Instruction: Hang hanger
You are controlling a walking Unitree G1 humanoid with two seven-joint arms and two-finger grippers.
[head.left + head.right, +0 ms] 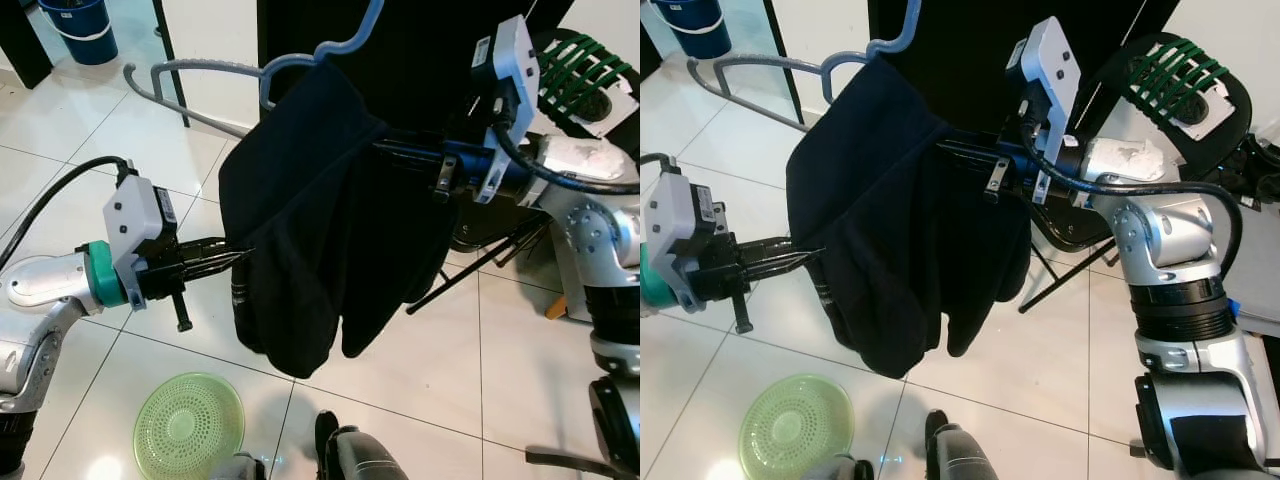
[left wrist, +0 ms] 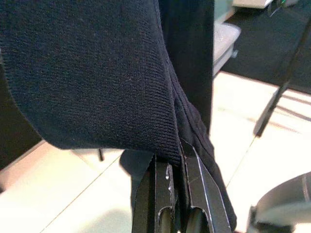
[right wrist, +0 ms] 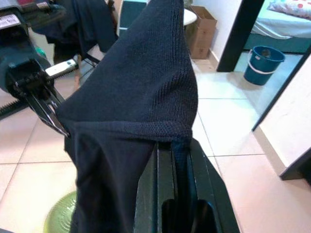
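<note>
I'm looking down over a white tiled floor [image 1: 420, 370] with dark grout lines. The dark knitted garment [image 1: 310, 220] hangs mid-air in front of me, draped over a pale blue hanger [image 1: 345, 40] whose hook pokes up above the cloth against a black panel [image 1: 420, 60].

My right hand [image 1: 950, 150] reaches in from the right, its fingers buried in the upper fold of the garment; from the wrist view they are pinched together on the knit with a ribbed edge running between them. My left hand [image 1: 240, 258] comes in from the left at mid-height, fingers closed on the garment's side edge, and its wrist view shows the hem caught between the two black tips.

An arm of the hanger [image 1: 185, 75] sticks out in the air, near a thin black leg. A blue bucket [image 1: 82, 25] stands at the far left corner. A green perforated round lid [image 1: 188, 425] sits on the tiles near my feet. On my right there is a white-and-green slatted object [image 1: 585, 75] above a black folding frame [image 1: 480, 265]. The right wrist view also picks up a cardboard box [image 3: 201, 29] and a doorway with the bucket beyond.
</note>
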